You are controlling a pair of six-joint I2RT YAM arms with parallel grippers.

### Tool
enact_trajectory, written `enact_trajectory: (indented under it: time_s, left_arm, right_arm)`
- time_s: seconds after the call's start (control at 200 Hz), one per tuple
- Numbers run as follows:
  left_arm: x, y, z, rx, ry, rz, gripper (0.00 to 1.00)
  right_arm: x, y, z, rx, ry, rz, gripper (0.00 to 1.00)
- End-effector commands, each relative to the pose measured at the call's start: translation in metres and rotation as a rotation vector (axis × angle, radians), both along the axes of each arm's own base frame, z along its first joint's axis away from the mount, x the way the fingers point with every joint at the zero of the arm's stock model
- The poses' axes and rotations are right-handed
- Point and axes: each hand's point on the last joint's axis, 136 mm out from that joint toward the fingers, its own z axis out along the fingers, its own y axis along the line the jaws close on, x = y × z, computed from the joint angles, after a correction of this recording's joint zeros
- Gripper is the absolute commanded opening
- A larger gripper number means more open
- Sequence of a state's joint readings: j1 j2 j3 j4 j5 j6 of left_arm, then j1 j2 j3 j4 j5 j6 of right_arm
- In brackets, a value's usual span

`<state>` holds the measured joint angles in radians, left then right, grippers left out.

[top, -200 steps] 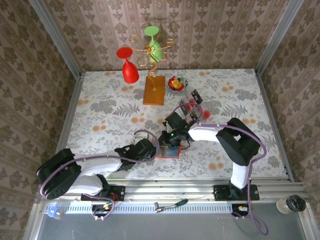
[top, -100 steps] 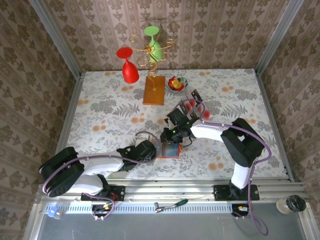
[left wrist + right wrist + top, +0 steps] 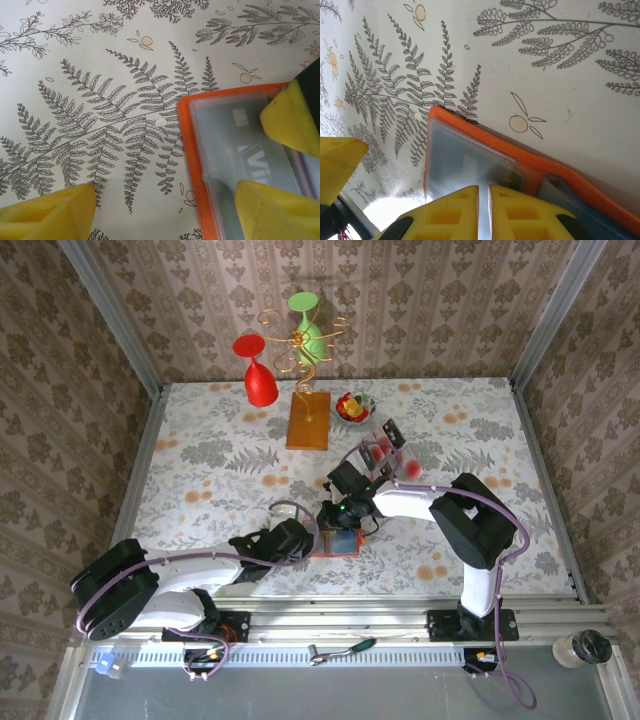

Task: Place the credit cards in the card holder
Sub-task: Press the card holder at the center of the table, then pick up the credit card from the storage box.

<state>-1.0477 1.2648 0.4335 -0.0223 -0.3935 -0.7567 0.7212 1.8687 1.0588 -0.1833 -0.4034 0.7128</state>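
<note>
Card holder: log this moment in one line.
left hand open, astride card holder rim | right hand shut on credit card above it

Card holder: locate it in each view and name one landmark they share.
Top external: card holder just below centre of the picture.
Left wrist: card holder at lower right, cut off by the edge.
Right wrist: card holder at lower centre, running to the right edge.
Shared landmark: the fern-print tablecloth bordering its orange rim.

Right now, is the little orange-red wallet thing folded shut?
No, the small orange-red folding card holder lies spread open on the flowery table, with its clear inner pocket facing up.
</note>
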Motion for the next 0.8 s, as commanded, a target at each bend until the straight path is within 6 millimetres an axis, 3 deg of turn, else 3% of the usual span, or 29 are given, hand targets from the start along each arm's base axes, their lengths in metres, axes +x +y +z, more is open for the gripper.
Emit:
enact_trajectory:
  time_s: [0.0,0.275,0.51,0.63,0.795]
  left_arm:
    - [0.002,0.000,0.006,0.013,-0.013,0.005,0.75]
    - [-0.001,0.002,-0.010,0.038,0.019,0.012,0.75]
    - [-0.003,0.006,-0.016,0.063,0.030,0.022,0.75]
    - [-0.003,0.008,-0.017,0.072,0.031,0.028,0.75]
    - [-0.003,0.009,-0.018,0.072,0.033,0.033,0.75]
  right_arm:
    - [-0.003,0.002,0.000,-0.005,0.009,0.014,0.15]
    - [-0.002,0.002,0.006,0.004,0.002,0.010,0.15]
    - [0.013,-0.006,0.055,0.041,-0.083,-0.007,0.20]
    - [0.027,-0.031,0.081,0.004,-0.156,-0.043,0.31]
    - [0.054,-0.097,0.096,-0.174,-0.253,-0.124,0.43]
